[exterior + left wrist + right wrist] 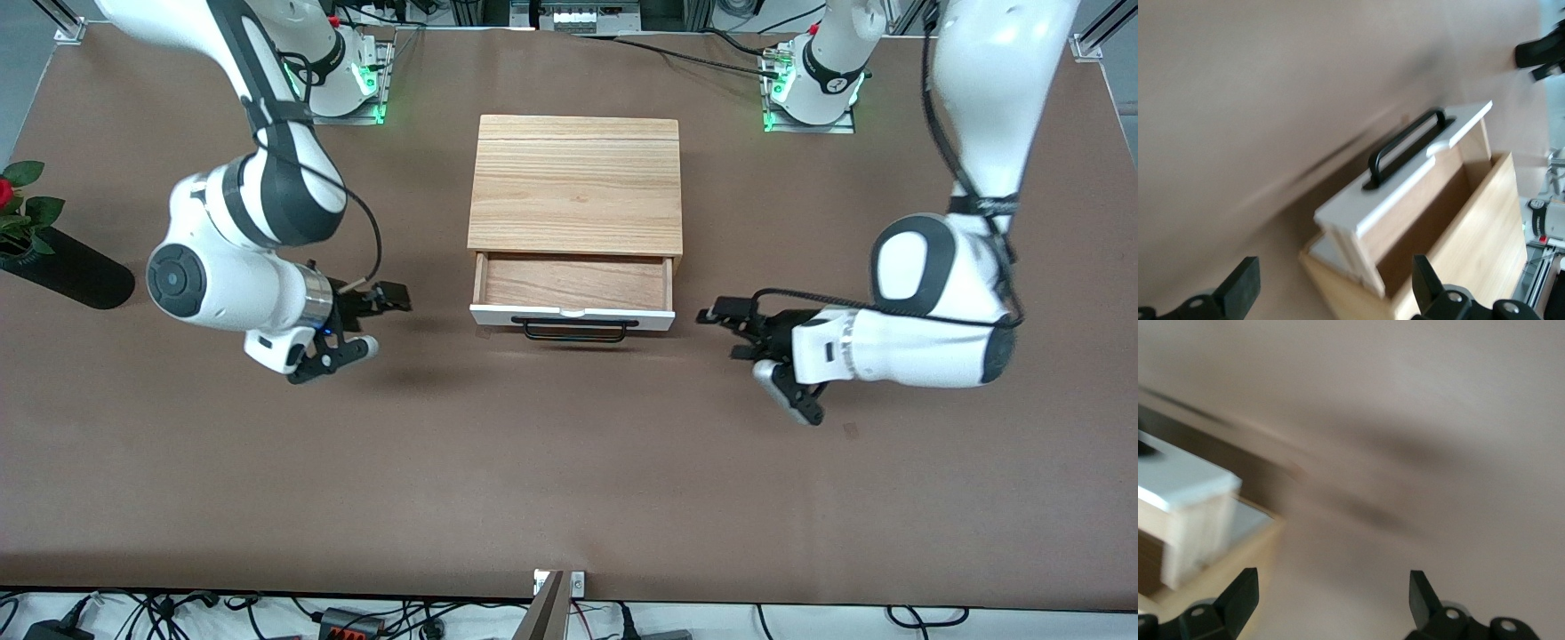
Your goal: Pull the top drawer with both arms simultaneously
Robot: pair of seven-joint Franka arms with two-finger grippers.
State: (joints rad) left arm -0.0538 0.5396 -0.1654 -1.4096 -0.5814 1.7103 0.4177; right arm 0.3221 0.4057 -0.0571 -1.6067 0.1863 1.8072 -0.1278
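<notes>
Brown worktop [569,480] is seen whole only from the front view. Wooden cabinet [575,182] is set mid-worktop, between the two arm bases. Top drawer [573,293] is pulled partway out toward the front camera: light wood inside exposed, white front panel and black bar handle [576,331] at its near edge.

Left arm [969,249] is reached in from its end of the worktop, right arm [249,213] from the other. A dark vase with a red flower [53,258] is seen at the worktop edge at the right arm's end, front view only.

Left wrist view adds what the front lacks: the second white drawer front [1328,257] below the top drawer, closed, plus the right arm's end effector farther off.

Right wrist view is blurred; only one corner of the white panel [1185,483] and cabinet edge is made out.

Left end effector [751,351]: fingers spread wide, nothing held, nothing touched, over bare worktop beside the drawer front, apart from it. Right end effector [369,322]: likewise spread wide, empty, over bare worktop beside the drawer's other end, apart from it.
</notes>
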